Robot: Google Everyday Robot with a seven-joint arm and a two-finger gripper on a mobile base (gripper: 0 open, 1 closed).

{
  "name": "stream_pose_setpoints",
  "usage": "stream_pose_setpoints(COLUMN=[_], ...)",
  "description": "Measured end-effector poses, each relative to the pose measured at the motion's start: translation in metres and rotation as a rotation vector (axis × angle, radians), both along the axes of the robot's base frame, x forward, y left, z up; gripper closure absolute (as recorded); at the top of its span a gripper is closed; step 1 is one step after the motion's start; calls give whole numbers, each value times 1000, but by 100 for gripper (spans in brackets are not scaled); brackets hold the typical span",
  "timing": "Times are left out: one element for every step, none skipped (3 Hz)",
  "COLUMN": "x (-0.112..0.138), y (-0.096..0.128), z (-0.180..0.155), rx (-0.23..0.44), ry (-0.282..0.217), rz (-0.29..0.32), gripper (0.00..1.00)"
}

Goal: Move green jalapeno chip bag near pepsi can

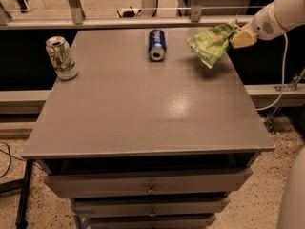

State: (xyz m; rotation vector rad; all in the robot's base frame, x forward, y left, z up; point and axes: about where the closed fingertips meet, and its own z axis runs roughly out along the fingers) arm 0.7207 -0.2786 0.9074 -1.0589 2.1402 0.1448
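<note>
Carry stage: bag aloft, right of target.
The pepsi can (157, 44) lies on its side at the surface's (143, 113) far edge; the green jalapeno chip bag (212, 43) hangs near its right, pinched by the end effector (239, 37). You should lower gently just beside the can, without nudging it into a roll.

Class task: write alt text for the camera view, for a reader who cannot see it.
A robot gripper, reaching in from the right, holds a green chip bag over the far right corner of a grey table. A blue soda can lies on its side left of the bag, and a white-and-green can stands at the far left.
</note>
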Motion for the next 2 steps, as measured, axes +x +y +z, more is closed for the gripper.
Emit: stream_pose_setpoints(x=[33, 56], y=[14, 33], z=[35, 28], rx=[28, 36], ry=[-101, -123], rz=[-31, -58], gripper=[100, 100])
